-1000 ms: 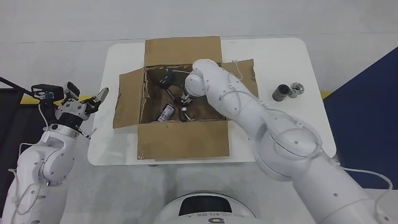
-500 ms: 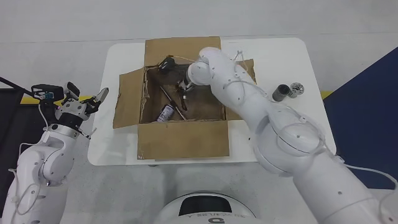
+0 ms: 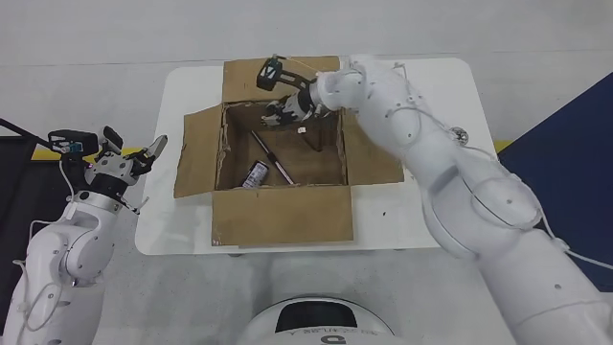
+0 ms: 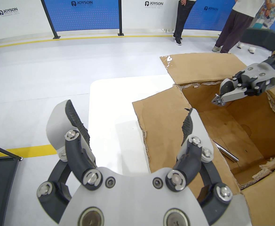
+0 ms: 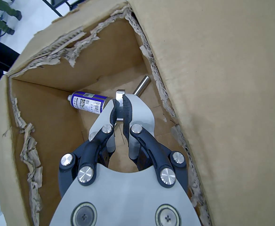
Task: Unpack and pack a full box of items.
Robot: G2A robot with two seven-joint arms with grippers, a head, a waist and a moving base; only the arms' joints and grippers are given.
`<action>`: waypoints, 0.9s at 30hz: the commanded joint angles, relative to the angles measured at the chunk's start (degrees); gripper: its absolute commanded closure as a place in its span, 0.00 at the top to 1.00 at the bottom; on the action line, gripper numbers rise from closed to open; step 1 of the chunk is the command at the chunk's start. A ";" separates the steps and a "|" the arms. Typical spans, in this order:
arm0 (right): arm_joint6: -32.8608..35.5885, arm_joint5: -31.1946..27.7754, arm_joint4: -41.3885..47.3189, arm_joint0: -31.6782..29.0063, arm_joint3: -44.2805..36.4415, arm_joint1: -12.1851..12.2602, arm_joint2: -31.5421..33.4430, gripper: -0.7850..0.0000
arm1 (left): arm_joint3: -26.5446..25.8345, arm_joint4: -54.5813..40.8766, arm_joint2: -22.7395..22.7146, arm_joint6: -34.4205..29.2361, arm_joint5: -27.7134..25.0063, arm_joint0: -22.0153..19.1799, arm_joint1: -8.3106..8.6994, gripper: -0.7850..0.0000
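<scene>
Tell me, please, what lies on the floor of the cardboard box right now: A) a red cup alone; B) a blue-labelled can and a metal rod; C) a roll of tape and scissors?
B: a blue-labelled can lies on its side near a metal rod on the floor of the cardboard box, with the right gripper above them, shut on a small metal piece.

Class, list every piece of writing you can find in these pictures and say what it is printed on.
Spray can label: small print and a barcode, too small to read.
Barrier panels: a repeated brand logo, left unquoted.
</scene>
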 commanded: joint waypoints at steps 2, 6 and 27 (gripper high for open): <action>1.10 0.58 -0.59 -2.33 -6.83 3.67 3.06 0.00 | 0.00 0.00 0.00 0.00 0.00 0.00 0.00 1.00; 5.17 5.02 -1.91 -8.01 -20.64 9.26 9.28 0.00 | 0.00 0.00 0.00 0.00 0.00 0.00 0.00 1.00; 21.81 24.47 -6.07 -26.69 -53.69 18.59 24.28 0.00 | 0.00 0.00 0.00 0.00 0.00 0.00 0.00 1.00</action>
